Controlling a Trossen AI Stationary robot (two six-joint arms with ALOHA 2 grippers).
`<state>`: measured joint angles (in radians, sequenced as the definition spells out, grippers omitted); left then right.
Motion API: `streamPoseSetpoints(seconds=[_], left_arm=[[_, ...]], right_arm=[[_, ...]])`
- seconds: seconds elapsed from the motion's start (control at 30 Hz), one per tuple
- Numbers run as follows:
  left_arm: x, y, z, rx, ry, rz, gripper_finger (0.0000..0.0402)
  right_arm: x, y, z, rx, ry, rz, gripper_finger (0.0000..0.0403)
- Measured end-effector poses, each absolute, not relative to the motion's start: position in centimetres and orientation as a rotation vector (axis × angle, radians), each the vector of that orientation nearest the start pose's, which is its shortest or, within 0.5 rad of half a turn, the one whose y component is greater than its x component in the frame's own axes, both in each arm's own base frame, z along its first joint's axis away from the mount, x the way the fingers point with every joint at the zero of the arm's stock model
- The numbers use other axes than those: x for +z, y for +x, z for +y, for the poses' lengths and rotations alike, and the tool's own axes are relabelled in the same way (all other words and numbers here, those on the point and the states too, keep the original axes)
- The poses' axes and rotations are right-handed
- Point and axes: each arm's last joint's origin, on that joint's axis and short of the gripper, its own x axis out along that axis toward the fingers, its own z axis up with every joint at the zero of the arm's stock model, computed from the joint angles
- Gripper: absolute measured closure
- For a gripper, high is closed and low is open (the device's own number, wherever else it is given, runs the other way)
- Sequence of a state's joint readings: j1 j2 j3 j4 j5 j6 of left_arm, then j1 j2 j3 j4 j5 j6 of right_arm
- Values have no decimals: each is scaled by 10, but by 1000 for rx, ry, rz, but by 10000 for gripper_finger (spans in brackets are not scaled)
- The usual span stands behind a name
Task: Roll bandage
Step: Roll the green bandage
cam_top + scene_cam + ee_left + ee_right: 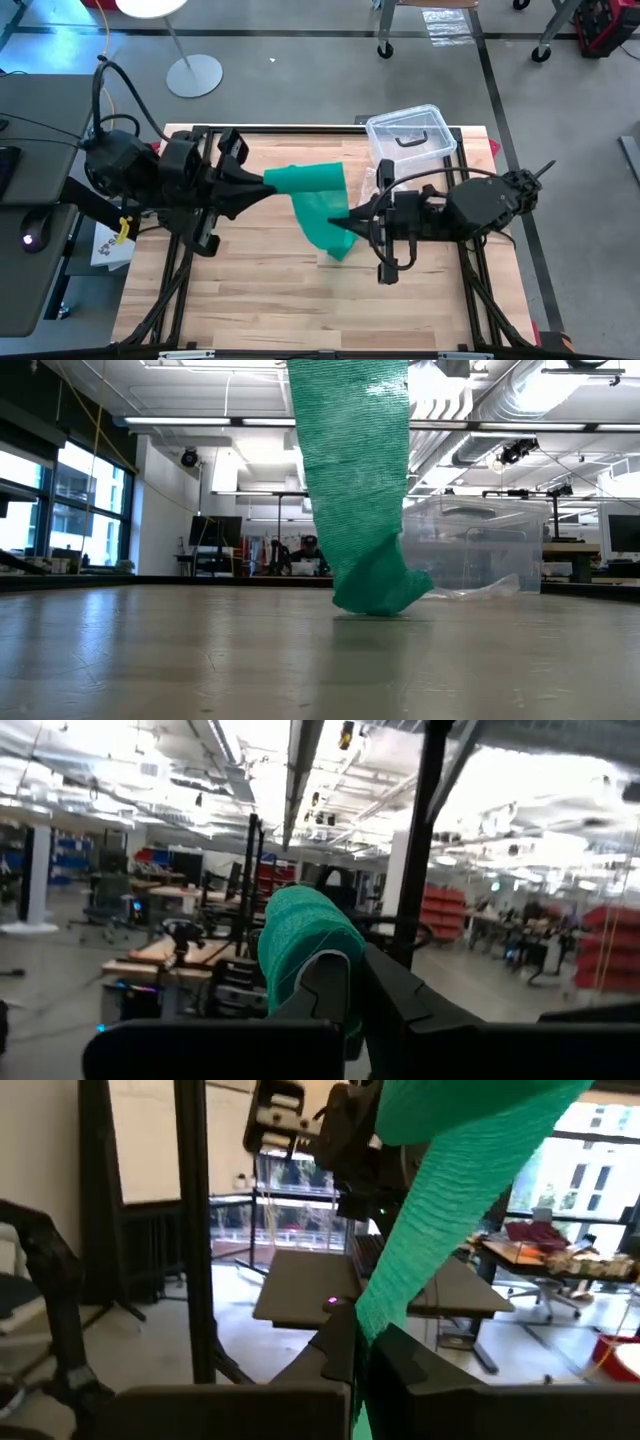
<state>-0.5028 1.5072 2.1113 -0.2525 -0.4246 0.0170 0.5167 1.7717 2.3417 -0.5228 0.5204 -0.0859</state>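
Item: bandage [318, 200], green, soft, light, stretchy; droops onto counter [260, 290] below your jaws. Left gripper [268, 183] and right gripper [335, 219] jaws pinching it; regrip near the edges.

left arm: matte black, bulky rounded joint housings, thick black cable looping off the base
left marking: small yellow tag low on the base
left tool [268, 184]: two tapering black fingers, flat and smooth-faced
right arm: same dark finish, blocky angular wrist, thin black cables arching over the top
right tool [338, 220]: black, narrowing to a point
right base: short spiky connectors at the rear
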Motion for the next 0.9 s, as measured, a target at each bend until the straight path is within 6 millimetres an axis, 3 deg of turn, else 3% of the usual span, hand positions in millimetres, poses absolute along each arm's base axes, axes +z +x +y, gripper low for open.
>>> streamPoseSetpoints(seconds=[0.57, 0.67, 0.9], left_arm=[[568, 241, -121, -96, 189, -148, 394], [567, 241, -121, -94, 229, -144, 394], [567, 241, -121, -90, 290, -144, 394]], right_arm=[[553, 307, 161, 110, 28, -110, 394], [551, 307, 162, 119, 50, -85, 361], [546, 298, 159, 137, 136, 19, 231]])
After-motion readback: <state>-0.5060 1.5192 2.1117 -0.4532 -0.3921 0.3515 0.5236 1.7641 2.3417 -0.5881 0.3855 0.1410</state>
